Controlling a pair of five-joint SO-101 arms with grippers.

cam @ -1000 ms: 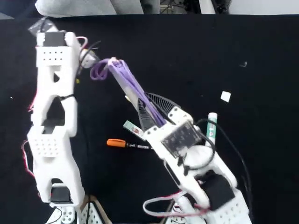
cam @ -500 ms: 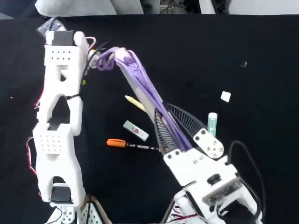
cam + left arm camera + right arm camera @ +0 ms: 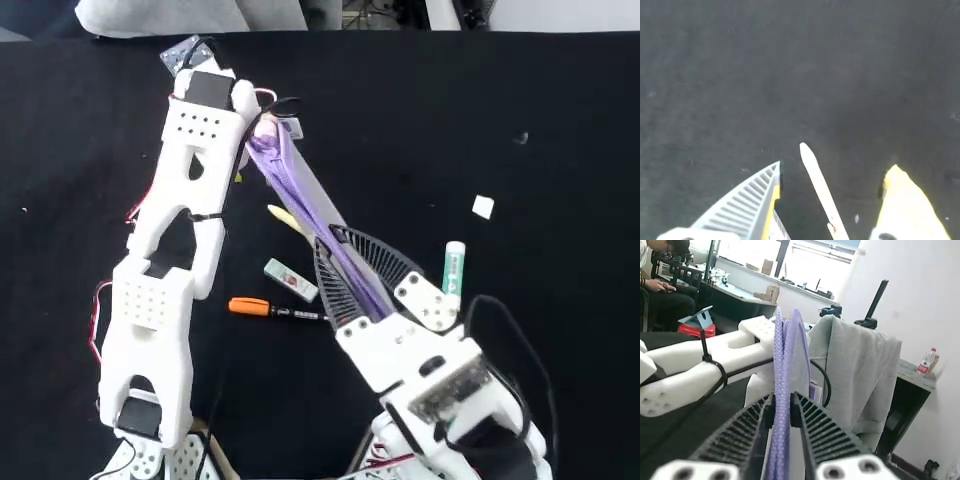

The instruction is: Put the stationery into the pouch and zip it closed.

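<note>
The right hand (image 3: 782,396) is pressed together on the purple pouch (image 3: 300,195), its two black ribbed fingers (image 3: 737,432) pinching the fabric edge-on between them. From that grip the pouch runs as a taut, narrow band, lifted off the surface, slanting away toward the far left until its upper end meets the tip of the left arm (image 3: 190,200). Nothing there grips it. The left hand (image 3: 836,169) is spread: its own wrist view shows a pale ribbed finger (image 3: 747,200) and a yellow-tipped one (image 3: 905,205) well apart, pointing down at the dark surface. A slim white stick (image 3: 816,185) lies between them, touching neither. The stationery lies loose on the surface, outside the pouch. A pale yellow pen (image 3: 288,220) is just beside the stretched band. A small green-and-white eraser (image 3: 291,279) is near the right hand's fingers, and an orange marker (image 3: 272,309) lies below it. A green-and-white tube (image 3: 453,266) is on the far side of the right arm (image 3: 440,380). A little white square (image 3: 483,207) sits apart from the rest on the black surface (image 3: 560,120).
</note>
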